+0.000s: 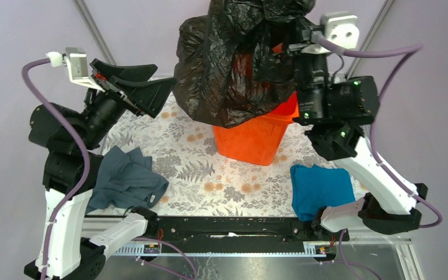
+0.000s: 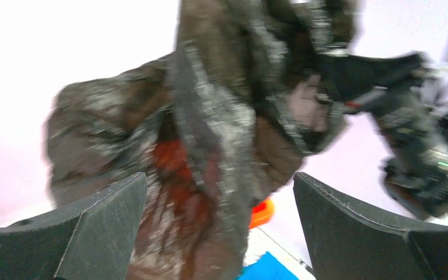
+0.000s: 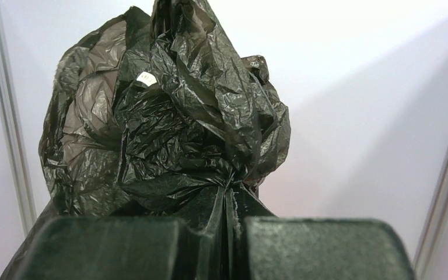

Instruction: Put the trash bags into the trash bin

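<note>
The black trash bag (image 1: 233,64) hangs bunched above the orange trash bin (image 1: 256,137), hiding most of the bin's mouth. My right gripper (image 1: 296,41) is raised high at the back and is shut on the bag; in the right wrist view its jaws (image 3: 228,192) pinch a gathered fold of the bag (image 3: 169,122). My left gripper (image 1: 154,87) is open and empty, left of the bag and apart from it. In the left wrist view the bag (image 2: 210,134) shows blurred between the open fingers (image 2: 99,227), with orange of the bin (image 2: 261,213) behind.
A grey-blue cloth (image 1: 125,178) lies at the front left of the floral mat (image 1: 204,169). A teal cloth (image 1: 322,189) lies at the front right, also showing in the left wrist view (image 2: 271,269). A black rail (image 1: 227,227) runs along the near edge.
</note>
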Motion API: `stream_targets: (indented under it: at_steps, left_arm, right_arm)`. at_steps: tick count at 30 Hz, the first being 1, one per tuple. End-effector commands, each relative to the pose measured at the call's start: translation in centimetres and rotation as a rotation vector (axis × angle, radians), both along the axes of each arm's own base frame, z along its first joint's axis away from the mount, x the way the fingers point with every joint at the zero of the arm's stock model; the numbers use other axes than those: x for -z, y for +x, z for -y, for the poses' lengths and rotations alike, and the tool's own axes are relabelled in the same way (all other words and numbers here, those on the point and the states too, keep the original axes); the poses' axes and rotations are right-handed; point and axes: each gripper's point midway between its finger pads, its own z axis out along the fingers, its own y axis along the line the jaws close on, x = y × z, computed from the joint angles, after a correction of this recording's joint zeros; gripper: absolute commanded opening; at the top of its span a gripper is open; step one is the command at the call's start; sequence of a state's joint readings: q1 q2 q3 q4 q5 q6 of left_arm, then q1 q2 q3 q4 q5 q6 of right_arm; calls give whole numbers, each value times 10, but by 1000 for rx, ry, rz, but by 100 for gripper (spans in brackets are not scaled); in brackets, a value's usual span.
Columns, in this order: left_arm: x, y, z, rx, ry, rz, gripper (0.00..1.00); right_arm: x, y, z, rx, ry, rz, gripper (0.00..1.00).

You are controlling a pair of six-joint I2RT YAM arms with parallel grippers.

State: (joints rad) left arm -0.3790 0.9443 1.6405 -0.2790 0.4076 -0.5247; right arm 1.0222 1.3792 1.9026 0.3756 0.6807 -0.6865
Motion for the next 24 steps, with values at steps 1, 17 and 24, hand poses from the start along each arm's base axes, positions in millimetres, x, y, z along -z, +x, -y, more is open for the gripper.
stream_targets:
  at_steps: [1,17,24]
  left_arm:
    - [64,75,-6,-198,86,-240,99]
    - [76,168,110,-40,-1,-147,59]
    - [121,187,143,-61,141,-188,32]
  right_arm:
    - [-17,-25,43,23,58,57,0]
    - [-3,-26,42,18,32,56,0]
    - [3,-5,6,-3,-26,34,0]
